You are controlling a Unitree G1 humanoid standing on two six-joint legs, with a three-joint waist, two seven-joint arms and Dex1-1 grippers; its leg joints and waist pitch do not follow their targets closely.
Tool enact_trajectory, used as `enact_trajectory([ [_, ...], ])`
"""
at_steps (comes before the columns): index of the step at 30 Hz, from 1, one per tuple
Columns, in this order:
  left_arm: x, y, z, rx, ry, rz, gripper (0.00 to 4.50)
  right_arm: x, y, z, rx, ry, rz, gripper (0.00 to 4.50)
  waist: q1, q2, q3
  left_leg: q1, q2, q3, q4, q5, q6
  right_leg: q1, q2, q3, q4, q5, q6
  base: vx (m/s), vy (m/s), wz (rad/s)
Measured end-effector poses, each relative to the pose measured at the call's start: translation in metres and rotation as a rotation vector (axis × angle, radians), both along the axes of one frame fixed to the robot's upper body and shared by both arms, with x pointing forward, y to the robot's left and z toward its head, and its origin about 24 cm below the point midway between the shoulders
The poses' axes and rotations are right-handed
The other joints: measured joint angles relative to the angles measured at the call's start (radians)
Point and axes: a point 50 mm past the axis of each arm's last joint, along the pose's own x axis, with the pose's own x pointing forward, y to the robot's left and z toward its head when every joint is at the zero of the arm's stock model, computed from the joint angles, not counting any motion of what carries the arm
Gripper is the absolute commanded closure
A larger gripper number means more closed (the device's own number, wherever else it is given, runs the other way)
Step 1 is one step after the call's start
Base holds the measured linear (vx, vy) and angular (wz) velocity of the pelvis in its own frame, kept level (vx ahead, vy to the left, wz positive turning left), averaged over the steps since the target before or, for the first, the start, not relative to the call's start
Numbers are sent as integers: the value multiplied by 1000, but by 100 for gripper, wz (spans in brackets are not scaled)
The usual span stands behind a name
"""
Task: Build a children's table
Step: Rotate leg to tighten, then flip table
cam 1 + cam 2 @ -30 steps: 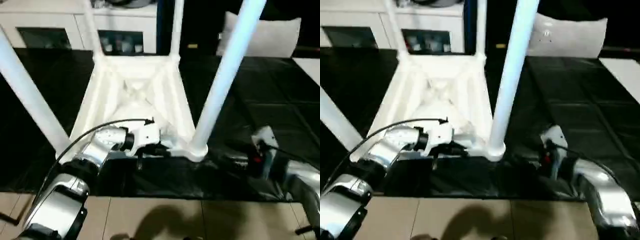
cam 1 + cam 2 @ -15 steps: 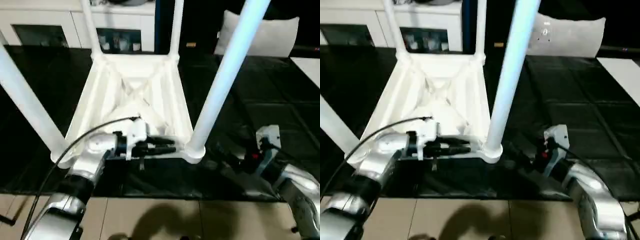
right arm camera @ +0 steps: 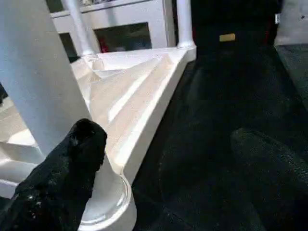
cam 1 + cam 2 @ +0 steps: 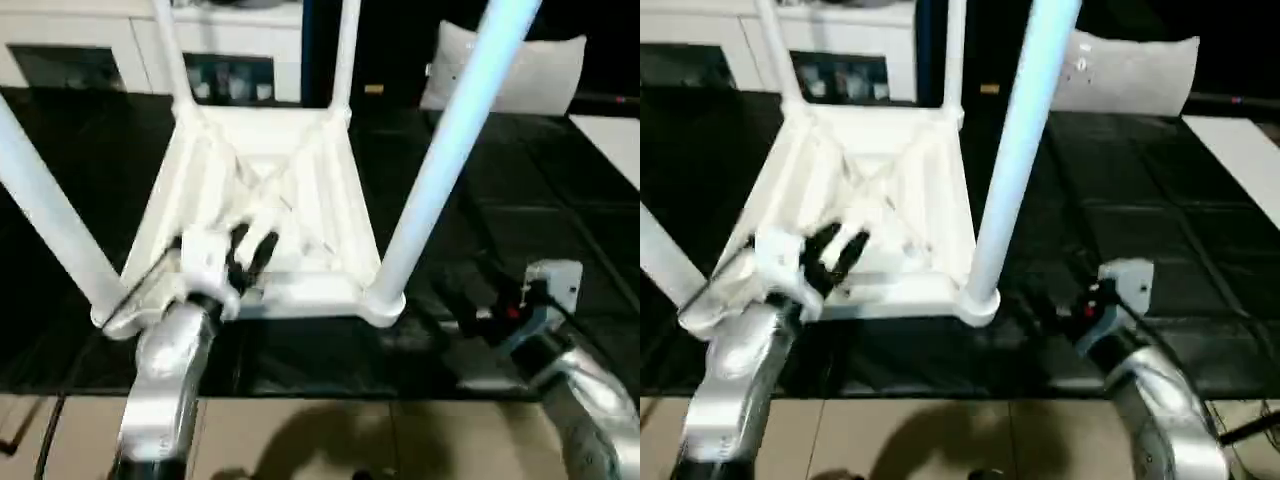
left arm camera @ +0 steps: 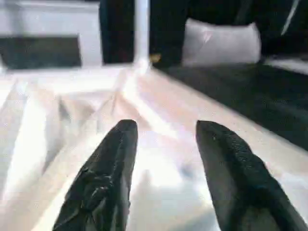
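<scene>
Children's table (image 4: 265,190) upside down on black mat (image 4: 520,210), 4 legs (image 4: 440,160) pointing up

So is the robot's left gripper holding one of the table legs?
No, the left gripper hangs open over the ribbed underside of the table top, with nothing between its fingers.

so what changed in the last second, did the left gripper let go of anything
The left gripper swung from lying sideways along the table top's near edge to pointing forward over its ribbed underside, fingers opening. No release is visible. The right gripper stayed wide open; the four legs stayed upright.
</scene>
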Motion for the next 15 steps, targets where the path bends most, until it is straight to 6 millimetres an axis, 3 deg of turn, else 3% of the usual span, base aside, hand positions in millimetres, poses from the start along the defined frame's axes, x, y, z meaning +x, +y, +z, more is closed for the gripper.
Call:
enact_trajectory([
  [6, 1, 3, 6, 15, -1, 57, 182, 0, 16, 1, 5, 12, 41, 0, -2, -2, -3, 2, -1, -1, 1, 0, 0, 3, 1, 1, -1, 0, 0, 0, 0, 0],
  [10, 0, 0, 8, 12, 15, 66, 142, 1, 21, -1, 14, 17, 18, 0, -17, 0, -5, -3, -1, -3, 4, 1, 0, 2, 1, 2, -4, 6, 3, 0, 0, 0],
  [11, 0, 0, 9, 13, 15, 69, 134, 2, 22, 0, 12, 14, 17, 0, -22, 3, -10, -17, 0, -4, 11, 6, 9, -7, 4, 0, -6, 16, -4, 0, 0, 0],
  [13, 2, -2, 12, 15, 11, 66, 117, 3, 23, 1, 1, 12, 17, 0, -28, 9, -30, -60, -1, -4, 31, 12, 18, -45, 10, -2, -5, 33, -2, -32, 9, -1],
  [14, 3, -2, 13, 20, 11, 64, 106, 4, 25, -1, -8, 17, 24, 0, -29, 10, -37, -87, 1, -8, 44, 16, 26, -67, 12, -4, -4, 47, -1, -64, 18, -2],
  [15, 4, -2, 13, 20, 15, 63, 97, 4, 27, -2, -10, 24, 30, 0, -29, 13, -38, -103, 4, -10, 51, 19, 33, -77, 12, -8, -10, 54, -6, -113, 18, -1],
])
